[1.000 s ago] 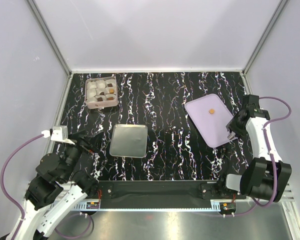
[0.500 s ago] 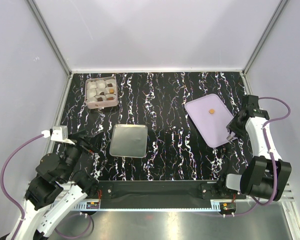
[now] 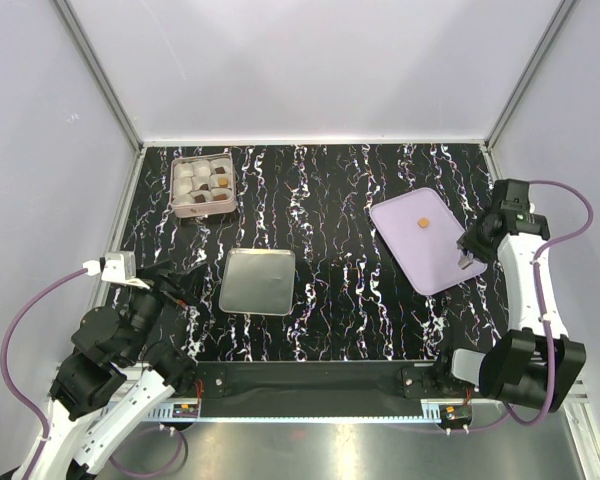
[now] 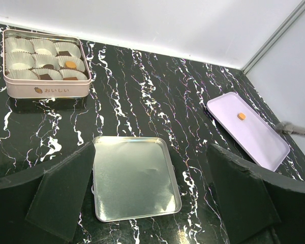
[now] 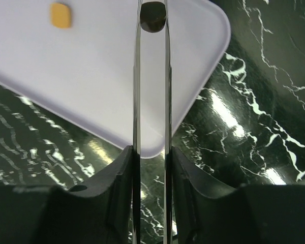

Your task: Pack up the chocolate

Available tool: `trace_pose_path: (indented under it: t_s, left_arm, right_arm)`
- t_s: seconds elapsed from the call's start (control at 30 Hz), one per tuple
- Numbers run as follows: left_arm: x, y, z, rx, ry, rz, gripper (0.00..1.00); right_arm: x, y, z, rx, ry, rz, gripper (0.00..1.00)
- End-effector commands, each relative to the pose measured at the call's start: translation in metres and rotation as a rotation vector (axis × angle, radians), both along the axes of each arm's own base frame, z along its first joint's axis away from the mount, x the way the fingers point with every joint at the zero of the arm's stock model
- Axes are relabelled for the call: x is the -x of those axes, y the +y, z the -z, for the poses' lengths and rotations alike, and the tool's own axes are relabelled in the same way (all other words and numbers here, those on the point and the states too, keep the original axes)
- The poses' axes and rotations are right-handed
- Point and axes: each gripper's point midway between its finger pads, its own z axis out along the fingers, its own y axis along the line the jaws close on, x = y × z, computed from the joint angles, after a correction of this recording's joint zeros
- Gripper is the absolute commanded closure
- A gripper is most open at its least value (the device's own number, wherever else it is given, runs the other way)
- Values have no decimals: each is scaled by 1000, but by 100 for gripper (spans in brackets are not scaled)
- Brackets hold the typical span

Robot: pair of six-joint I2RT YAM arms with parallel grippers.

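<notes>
right hand: I'm pinching a dark chocolate lump right at the tips of my two long thin fingers. They're closed in on it from both sides, and the gap is only as wide as the lump.

where that lump is: I'm holding it over the lilac tray, toward the tray's near-right end. It's lifted clear of the tray.

tan chocolate: it's sitting alone on the far part of the lilac tray, well apart from my right hand.

lilac tray: it's lying flat at an angle on the right side of the counter.

left hand: I'm keeping this one spread as wide as it goes, with nothing in it. It's hanging over the near-left part of the counter.

silver tray: it's lying flat just past my left hand, near the middle-left, and it's bare shiny metal.

tin box: it's sitting at the far left, well apart from everything else.

paper cups: they're filling the tin box in rows.

boxed chocolates: several dark pieces and one tan one are resting in the cups on the box's right and near sides.
</notes>
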Motion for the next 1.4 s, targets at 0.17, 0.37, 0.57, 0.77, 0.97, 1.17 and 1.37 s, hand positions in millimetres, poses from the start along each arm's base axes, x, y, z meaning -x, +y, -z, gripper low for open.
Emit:
trace_pose_path:
  t_s: [0.17, 0.37, 0.57, 0.77, 0.97, 1.17, 1.37]
  left_arm:
    - [-1, 2, -15, 39, -48, -12, 1]
    - [-4, 7, -13, 32, -38, -47, 1]
    - [0, 18, -35, 20, -20, -85, 1]
    - [11, 36, -85, 19, -44, -130, 1]
    - [14, 40, -90, 11, -30, -142, 1]
    - [15, 41, -75, 14, -20, -144, 1]
    - [16, 41, -64, 7, -12, -141, 1]
  right_arm:
    - [-22, 31, -45, -25, -124, -108, 67]
    - [-43, 89, -60, -79, -191, -246, 67]
    - [-77, 198, -94, -139, -291, -467, 67]
    - [-130, 343, -124, -201, -461, -720, 67]
    - [-182, 471, -119, -217, -580, -917, 68]
    - [-205, 556, -107, -277, -775, -1060, 67]
    - [-218, 593, -71, -285, -866, -1098, 66]
